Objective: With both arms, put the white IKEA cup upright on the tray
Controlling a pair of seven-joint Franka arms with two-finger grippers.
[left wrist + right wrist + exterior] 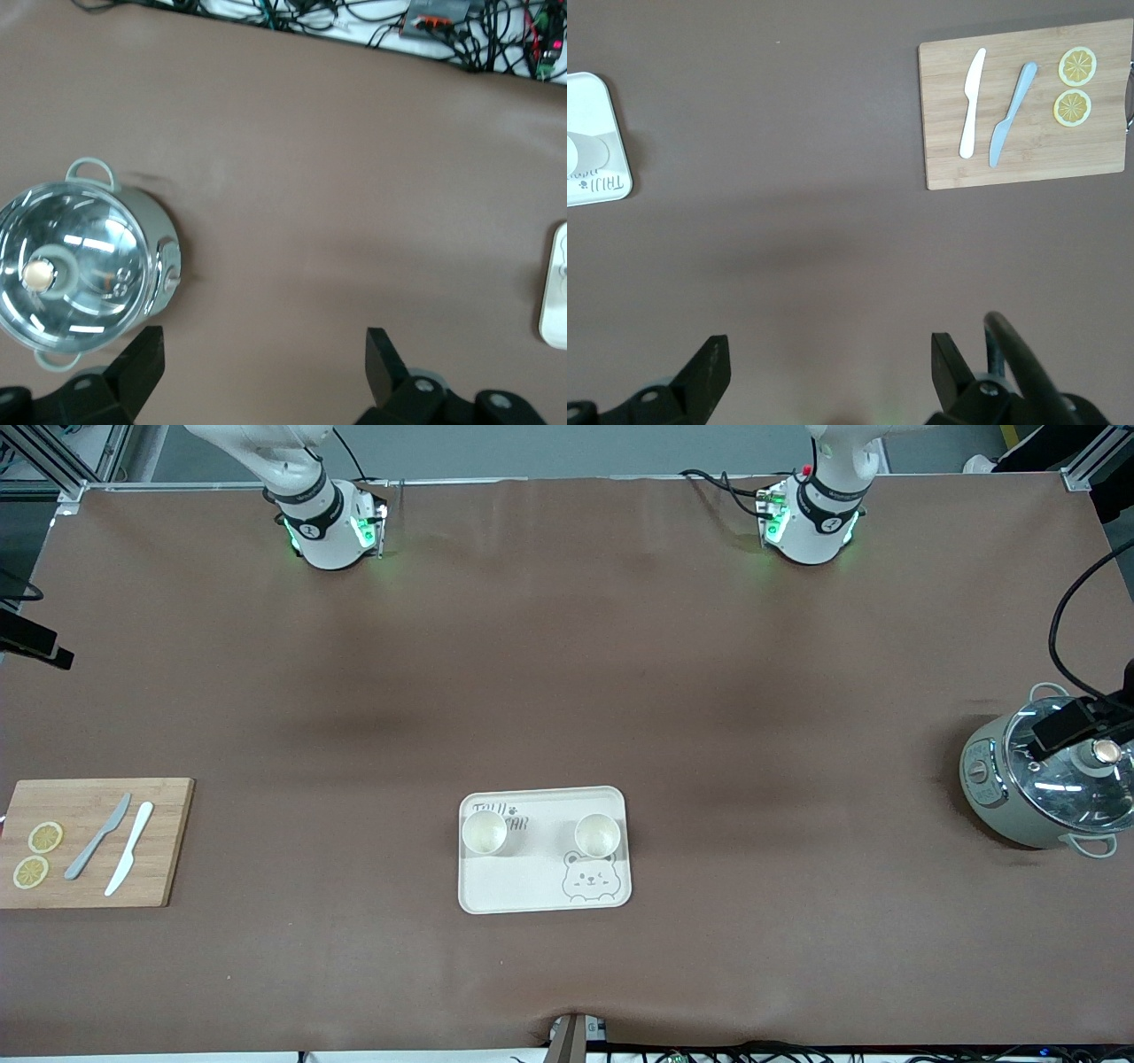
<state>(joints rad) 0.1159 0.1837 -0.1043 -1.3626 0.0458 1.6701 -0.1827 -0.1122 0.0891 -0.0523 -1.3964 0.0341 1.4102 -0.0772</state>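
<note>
The cream-white tray (518,887) with bear drawing lies on the brown table near the front camera's edge, midway between the arms' ends. Two white cups stand upright on it: one (484,833) toward the right arm's end, one (597,835) toward the left arm's end. Both arms' bases show in the front view; the grippers' fingers are at its side edges. My left gripper (263,367) is open and empty, high over bare table between pot and tray (556,292). My right gripper (830,372) is open and empty, high over bare table between tray (589,106) and board.
A grey pot with glass lid (1036,779) stands at the left arm's end, also in the left wrist view (75,274). A wooden cutting board (168,850) with two knives and two lemon slices lies at the right arm's end, also in the right wrist view (948,106).
</note>
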